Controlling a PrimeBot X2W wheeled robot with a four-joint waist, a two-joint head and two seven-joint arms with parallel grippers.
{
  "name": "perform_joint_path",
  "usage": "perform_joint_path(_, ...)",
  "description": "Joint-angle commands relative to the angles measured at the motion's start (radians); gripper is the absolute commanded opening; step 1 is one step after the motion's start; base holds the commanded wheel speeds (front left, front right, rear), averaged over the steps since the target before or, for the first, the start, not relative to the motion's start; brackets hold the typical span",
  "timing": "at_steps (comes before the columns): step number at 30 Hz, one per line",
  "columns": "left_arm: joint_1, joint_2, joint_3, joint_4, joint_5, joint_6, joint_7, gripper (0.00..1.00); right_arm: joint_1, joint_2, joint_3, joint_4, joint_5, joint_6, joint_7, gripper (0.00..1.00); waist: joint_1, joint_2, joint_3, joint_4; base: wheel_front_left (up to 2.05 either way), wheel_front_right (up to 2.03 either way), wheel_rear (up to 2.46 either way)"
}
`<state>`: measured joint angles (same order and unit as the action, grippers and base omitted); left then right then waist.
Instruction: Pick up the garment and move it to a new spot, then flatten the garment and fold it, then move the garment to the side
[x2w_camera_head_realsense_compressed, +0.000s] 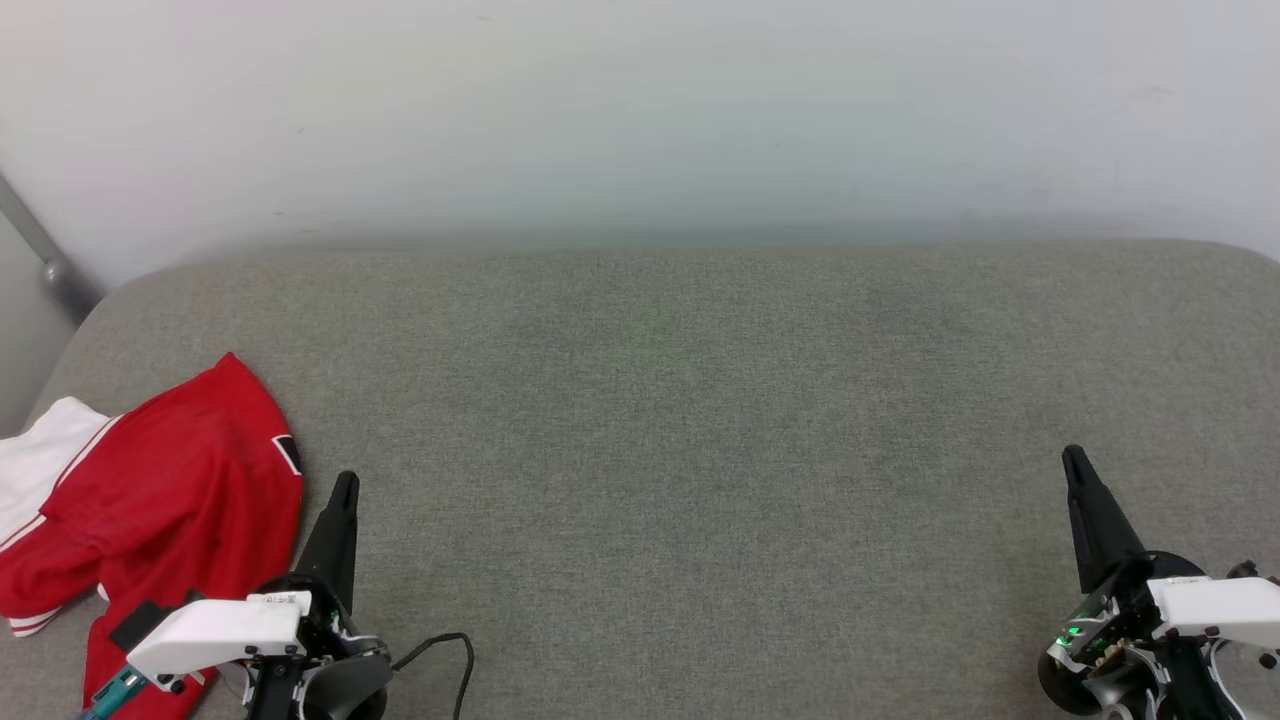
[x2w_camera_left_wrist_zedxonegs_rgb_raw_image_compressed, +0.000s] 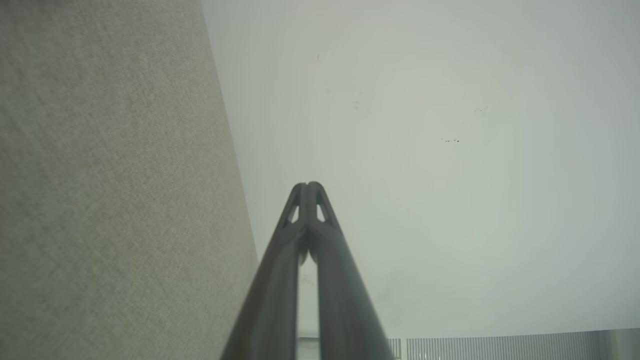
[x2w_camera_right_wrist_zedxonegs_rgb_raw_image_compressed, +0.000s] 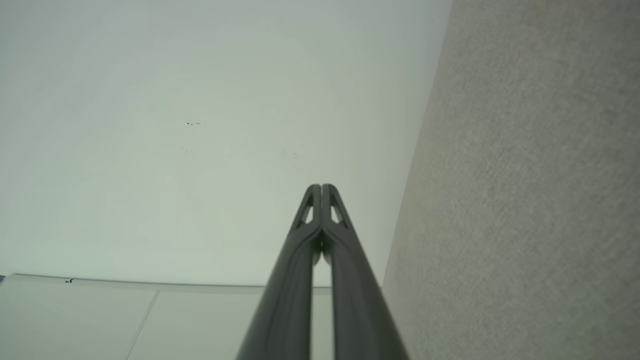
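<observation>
Grey woven fabric covers the wide cushioned surface (x2w_camera_head_realsense_compressed: 700, 450) over which both arms are held low. Each shows a white wrist housing and two long dark fingers that point away from the robot toward the pale wall (x2w_camera_head_realsense_compressed: 640, 120).

The left gripper (x2w_camera_head_realsense_compressed: 343, 488) leans slightly to its right. Its fingers are pressed together at the tips, and nothing is between them. In the left wrist view, the left gripper (x2w_camera_left_wrist_zedxonegs_rgb_raw_image_compressed: 308, 188) has tips that meet at a narrow point, with the grey fabric running along its left and the wall ahead. A thin black cable (x2w_camera_head_realsense_compressed: 455, 650) loops on the surface just to the right of its wrist.

The right gripper (x2w_camera_head_realsense_compressed: 1076, 468) leans slightly to its left. Its fingers are also pressed together and hold nothing. The right wrist view confirms this for the right gripper (x2w_camera_right_wrist_zedxonegs_rgb_raw_image_compressed: 321, 190), with the fabric on its right.

The red jersey shirt with white short sleeves (x2w_camera_head_realsense_compressed: 180, 480) lies bunched and creased on the surface just to the left of the left gripper, well apart from the right one. One white sleeve spreads on the side farthest from the gripper, and red-white striped trim shows at a lower fold. A small black, white-outlined patch sits on the edge nearest the left fingers. In the head view, the left wrist housing overlaps the shirt's lower part.
</observation>
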<state>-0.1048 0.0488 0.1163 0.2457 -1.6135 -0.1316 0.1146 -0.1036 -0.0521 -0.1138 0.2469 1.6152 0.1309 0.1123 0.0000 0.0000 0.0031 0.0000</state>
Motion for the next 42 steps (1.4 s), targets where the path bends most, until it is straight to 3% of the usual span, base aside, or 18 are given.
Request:
perform_joint_path(1,-0.008,-0.001,0.001,0.0,0.001,-0.003,0.002,0.0,-0.013,0.003,0.001,0.001,-0.005,0.0,0.001,0.0,0.0,0.0,0.0,0.0,0.0,0.0,0.0)
perform_joint_path(27,-0.008,-0.001,0.001,0.0,0.001,-0.003,0.001,0.0,-0.013,0.003,0.001,0.001,-0.005,0.0,0.001,0.0,0.0,0.0,0.0,0.0,0.0,0.0,0.0)
perform_joint_path(28,0.0,0.0,0.0,0.0,0.0,0.0,0.0,1.0,0.0,0.0,0.0,0.0,0.0,0.0,0.0,1.0,0.0,0.0,0.0,0.0,0.0,0.0,0.0)
perform_joint_path(42,0.003,0.005,-0.068,-0.052,0.023,0.001,-0.051,1.0,0.023,0.001,0.033,-0.046,-0.024,0.0,-0.05,1.0,0.0,0.0,0.001,-0.001,0.0,0.0,0.0)
